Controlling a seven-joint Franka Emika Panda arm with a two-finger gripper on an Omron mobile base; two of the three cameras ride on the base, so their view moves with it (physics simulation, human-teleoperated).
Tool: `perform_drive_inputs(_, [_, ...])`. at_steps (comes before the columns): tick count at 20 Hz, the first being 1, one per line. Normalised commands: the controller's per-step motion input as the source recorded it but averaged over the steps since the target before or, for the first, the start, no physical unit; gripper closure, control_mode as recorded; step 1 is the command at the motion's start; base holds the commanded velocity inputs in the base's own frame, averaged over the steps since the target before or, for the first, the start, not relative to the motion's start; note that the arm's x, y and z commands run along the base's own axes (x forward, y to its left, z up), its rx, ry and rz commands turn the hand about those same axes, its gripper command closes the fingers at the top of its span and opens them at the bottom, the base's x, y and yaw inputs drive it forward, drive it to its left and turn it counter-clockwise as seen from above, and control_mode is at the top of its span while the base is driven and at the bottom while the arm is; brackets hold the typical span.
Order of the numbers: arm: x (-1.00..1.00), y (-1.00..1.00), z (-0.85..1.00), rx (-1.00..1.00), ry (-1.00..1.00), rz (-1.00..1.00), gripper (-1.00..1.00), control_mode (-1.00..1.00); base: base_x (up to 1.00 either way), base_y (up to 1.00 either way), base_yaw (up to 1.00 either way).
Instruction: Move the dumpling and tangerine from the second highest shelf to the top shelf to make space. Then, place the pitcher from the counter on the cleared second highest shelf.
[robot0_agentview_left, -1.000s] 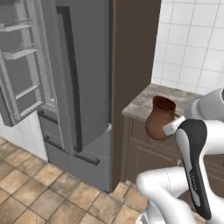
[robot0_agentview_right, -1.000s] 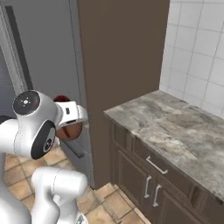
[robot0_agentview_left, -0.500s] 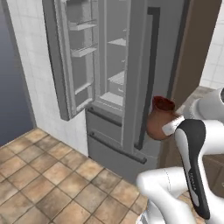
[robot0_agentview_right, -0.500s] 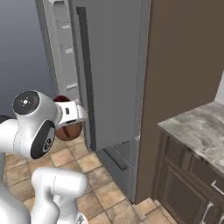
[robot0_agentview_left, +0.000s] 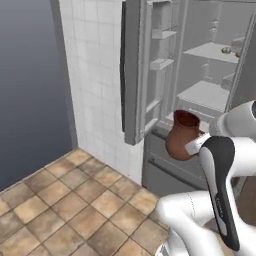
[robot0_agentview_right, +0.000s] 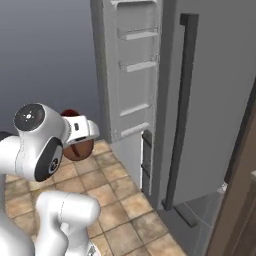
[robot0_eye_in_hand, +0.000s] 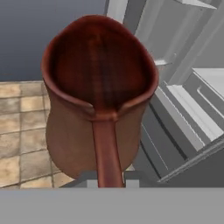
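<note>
Left base view: the pitcher (robot0_agentview_left: 183, 135) hangs upright in front of the open fridge, mouth up, carried at the end of the white arm, which bends up from the lower right with its wrist beside the jug's belly. The jug sits low, level with the bottom of the fridge compartment. Up and to the right of it, inside the fridge, the second highest shelf (robot0_agentview_left: 205, 93) shows bare. Higher again, the top shelf (robot0_agentview_left: 212, 51) carries a small pale lump near its right end, likely the dumpling (robot0_agentview_left: 226, 50), with a speck of orange at the frame edge just beside it, likely the tangerine (robot0_agentview_left: 239, 54). So the target shelf lies ahead of the jug, above and to the right; the move turns on lifting and reaching in.

Right base view: the arm is folded tight against the robot's own shoulder, the pitcher tucked just behind the wrist, well apart from the fridge door.

Hand view: the tool (robot0_eye_in_hand: 108, 178) is clenched on the pitcher's handle, which runs straight up from the fingertips (robot0_eye_in_hand: 91, 177) to the rim. The jug's long axis points away from the camera. Fridge shelves lie off to the right, tilted in this view.
</note>
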Motion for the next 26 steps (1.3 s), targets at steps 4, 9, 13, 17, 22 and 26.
perform_drive_inputs(4, [0.0, 0.0, 0.0, 0.0, 0.0, 0.0, 1.0, 1.0, 0.62, 0.64, -0.17])
perform_drive_inputs(9, [0.0, 0.0, 0.0, 0.0, 0.0, 0.0, 1.0, 1.0, 0.36, 0.26, -0.53])
perform_drive_inputs(13, [0.0, 0.0, 0.0, 0.0, 0.0, 0.0, 1.0, 1.0, 0.26, 0.23, -0.64])
perform_drive_inputs(17, [0.0, 0.0, 0.0, 0.0, 0.0, 0.0, 1.0, 1.0, 0.4, 0.43, -0.65])
perform_drive_inputs(22, [0.0, 0.0, 0.0, 0.0, 0.0, 0.0, 1.0, 1.0, 0.5, 0.57, -0.62])
perform_drive_inputs(26, [0.0, 0.0, 0.0, 0.0, 0.0, 0.0, 1.0, 1.0, 0.54, 0.66, -0.56])
